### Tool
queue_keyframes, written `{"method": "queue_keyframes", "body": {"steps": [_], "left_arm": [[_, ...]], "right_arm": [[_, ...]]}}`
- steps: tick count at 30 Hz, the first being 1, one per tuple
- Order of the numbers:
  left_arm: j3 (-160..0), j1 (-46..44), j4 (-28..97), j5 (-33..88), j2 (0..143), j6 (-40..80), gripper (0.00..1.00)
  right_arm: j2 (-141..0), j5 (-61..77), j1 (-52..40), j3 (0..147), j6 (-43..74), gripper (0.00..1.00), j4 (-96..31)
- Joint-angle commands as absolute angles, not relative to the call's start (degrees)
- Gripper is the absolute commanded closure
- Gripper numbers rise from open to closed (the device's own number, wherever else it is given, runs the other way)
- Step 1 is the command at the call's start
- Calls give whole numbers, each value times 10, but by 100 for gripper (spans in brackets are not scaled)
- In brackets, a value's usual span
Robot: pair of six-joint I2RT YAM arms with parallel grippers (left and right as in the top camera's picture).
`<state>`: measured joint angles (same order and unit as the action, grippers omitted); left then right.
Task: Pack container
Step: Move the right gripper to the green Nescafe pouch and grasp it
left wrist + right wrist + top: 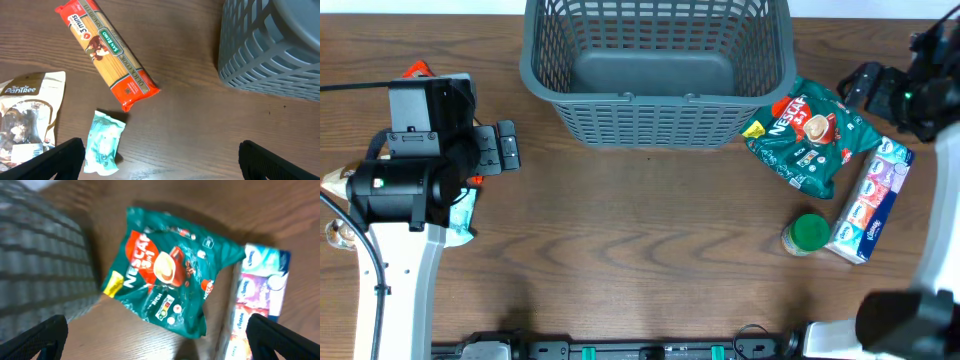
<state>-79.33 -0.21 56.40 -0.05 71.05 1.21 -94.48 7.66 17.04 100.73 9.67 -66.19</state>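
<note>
Overhead view with both wrist views. The container (660, 122), a dark grey slatted basket, stands at 12 o'clock on the wooden table (640, 240), and nothing is visible inside it. At 9 o'clock the left gripper (161, 162) hangs above the table with its jaws spread wide and nothing between them. Under it lie a red spaghetti packet (107, 52) at 11 o'clock in the wrist view, a small teal packet (104, 142) at 7 o'clock and a pale Pantree pouch (25, 115) at 9 o'clock. At 3 o'clock the right gripper (157, 340) is likewise fully parted and empty, poised over a green Nescafé pouch (812, 135) just beside the container's right corner. A tissue pack (870, 200) lies against the pouch's right edge, and a green-lidded jar (807, 235) stands at 5 o'clock of the pouch.
</note>
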Motion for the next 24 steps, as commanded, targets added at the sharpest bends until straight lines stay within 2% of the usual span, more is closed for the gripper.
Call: {"method": "queue_keyframes", "body": {"steps": [1,14,24], "left_arm": [[-803,1,565,-7,714,0,1],[-802,1,565,-7,715,0,1],[-802,1,565,-7,715,0,1]], "right_arm": [[-1003,36,174,1014,162,1,-667],[-1211,62,172,1014,188,1,-629],[-1251,71,172,1006,193,1,-591]]}}
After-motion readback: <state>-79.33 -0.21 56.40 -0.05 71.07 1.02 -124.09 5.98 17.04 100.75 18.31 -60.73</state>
